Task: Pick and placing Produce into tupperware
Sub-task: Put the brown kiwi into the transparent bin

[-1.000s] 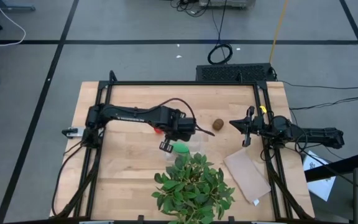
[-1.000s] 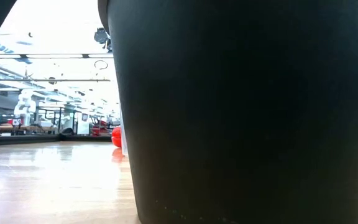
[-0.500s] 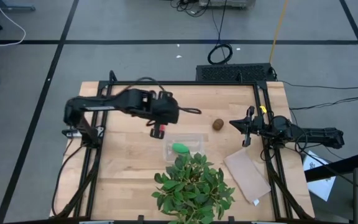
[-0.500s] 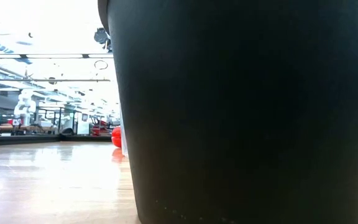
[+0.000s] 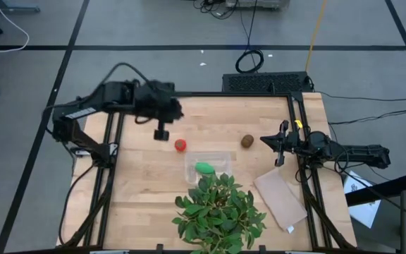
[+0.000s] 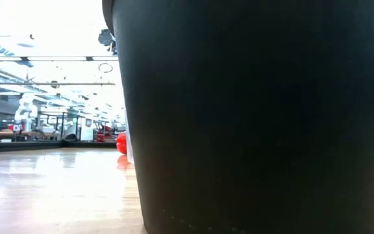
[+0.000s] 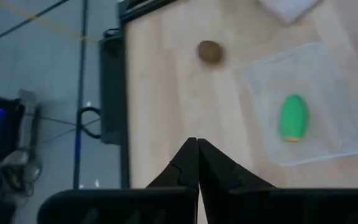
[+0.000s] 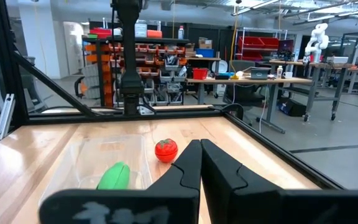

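The clear tupperware (image 5: pixel 207 166) stands mid-table and holds the green oblong piece (image 5: pixel 204 168), which lies on its bottom (image 7: pixel 293 117). A red tomato (image 5: pixel 180 144) rests on the wood just beyond the tupperware's far left corner, also seen as the tomato (image 8: pixel 165 150). The brown kiwi ball (image 5: pixel 247 141) lies on the table to the tupperware's far right. My left gripper (image 5: pixel 162 133) hangs shut above the table, left of the tomato, holding nothing. At the right side my right gripper (image 5: pixel 265 140) waits shut, pointing toward the kiwi.
A large leafy plant (image 5: pixel 220 212) stands at the near edge; its dark pot (image 6: pixel 258 117) fills most of the low view. A flat tan sheet (image 5: pixel 280 199) lies near right. Black frame rails (image 5: pixel 210 94) border the table.
My left gripper has risen from beside the green piece at the tupperware and drawn back toward the table's far left, staying shut. The green piece stays in the tupperware, and the tomato, earlier partly under the arm, now shows fully.
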`<state>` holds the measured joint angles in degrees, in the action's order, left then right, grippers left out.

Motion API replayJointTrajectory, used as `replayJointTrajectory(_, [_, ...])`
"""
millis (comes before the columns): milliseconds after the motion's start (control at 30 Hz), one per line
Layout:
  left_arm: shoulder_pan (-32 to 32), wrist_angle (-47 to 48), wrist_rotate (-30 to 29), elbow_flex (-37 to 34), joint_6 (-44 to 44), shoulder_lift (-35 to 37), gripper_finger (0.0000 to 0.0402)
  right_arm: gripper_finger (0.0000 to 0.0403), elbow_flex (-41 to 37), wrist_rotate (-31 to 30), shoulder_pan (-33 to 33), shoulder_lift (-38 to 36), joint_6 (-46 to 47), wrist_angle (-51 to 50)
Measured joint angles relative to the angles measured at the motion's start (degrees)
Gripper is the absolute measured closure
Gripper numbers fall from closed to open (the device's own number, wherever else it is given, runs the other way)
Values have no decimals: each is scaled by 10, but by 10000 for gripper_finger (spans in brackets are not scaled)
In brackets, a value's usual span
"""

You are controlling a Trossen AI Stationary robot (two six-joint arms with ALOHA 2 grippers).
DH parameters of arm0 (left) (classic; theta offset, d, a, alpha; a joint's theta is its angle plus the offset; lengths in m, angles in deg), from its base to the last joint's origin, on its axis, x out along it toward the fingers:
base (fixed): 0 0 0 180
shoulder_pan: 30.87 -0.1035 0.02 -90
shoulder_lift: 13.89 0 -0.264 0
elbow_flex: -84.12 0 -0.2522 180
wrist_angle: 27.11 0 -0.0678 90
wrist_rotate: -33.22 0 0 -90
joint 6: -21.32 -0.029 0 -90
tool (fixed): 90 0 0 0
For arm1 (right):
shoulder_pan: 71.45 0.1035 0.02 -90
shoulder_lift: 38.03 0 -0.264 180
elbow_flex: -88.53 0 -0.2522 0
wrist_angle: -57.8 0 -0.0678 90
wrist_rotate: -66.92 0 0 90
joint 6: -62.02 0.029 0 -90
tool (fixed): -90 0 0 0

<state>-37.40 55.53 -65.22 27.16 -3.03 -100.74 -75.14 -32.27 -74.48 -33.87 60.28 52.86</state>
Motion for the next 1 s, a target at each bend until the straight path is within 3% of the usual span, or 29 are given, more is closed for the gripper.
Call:
replayJointTrajectory(333, [-126, 3, 95, 0, -29, 40, 401, 403, 0, 0, 0, 0, 7, 0])
replayJointTrajectory(567, [-177, 20, 150, 0, -37, 53, 401, 403, 0, 0, 0, 0, 6, 0])
replayJointTrajectory(767, [-215, -18, 314, 0, 37, 52, 401, 403, 0, 0, 0, 0, 7, 0])
replayJointTrajectory(867, [-196, -73, 310, -21, 80, 55, 401, 403, 0, 0, 0, 0, 7, -1])
replayJointTrajectory(1000, [-159, -94, 240, -69, 75, 73, 401, 403, 0, 0, 0, 0, 8, -4])
